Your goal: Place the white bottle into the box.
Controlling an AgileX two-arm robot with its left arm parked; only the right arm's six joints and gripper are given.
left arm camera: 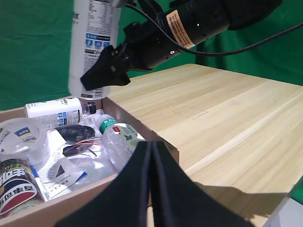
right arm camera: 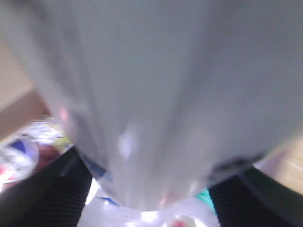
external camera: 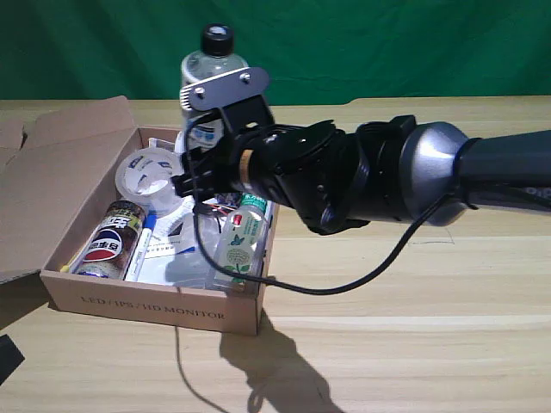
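The white bottle [external camera: 209, 73] is a tall silvery cylinder with a black cap, held upright above the far part of the box [external camera: 155, 306]. My right gripper [external camera: 196, 172] is shut on its lower body. In the left wrist view the white bottle [left arm camera: 93, 42] hangs over the box's far corner with the right gripper [left arm camera: 102, 75] clamped low on it. The right wrist view is filled by the white bottle [right arm camera: 156, 94], with a black finger [right arm camera: 57, 189] on each side. The box is open, its flap lid folded back toward the exterior view's left.
Inside the box lie a tape roll [external camera: 148, 176], a Pepsi can [external camera: 112, 241], a clear green-capped bottle [external camera: 241, 237], a marker [external camera: 142, 245] and a shorter white bottle [left arm camera: 54, 108]. A black cable [external camera: 344, 280] droops under the arm. The parked left gripper [left arm camera: 151, 189] sits near the box's front wall.
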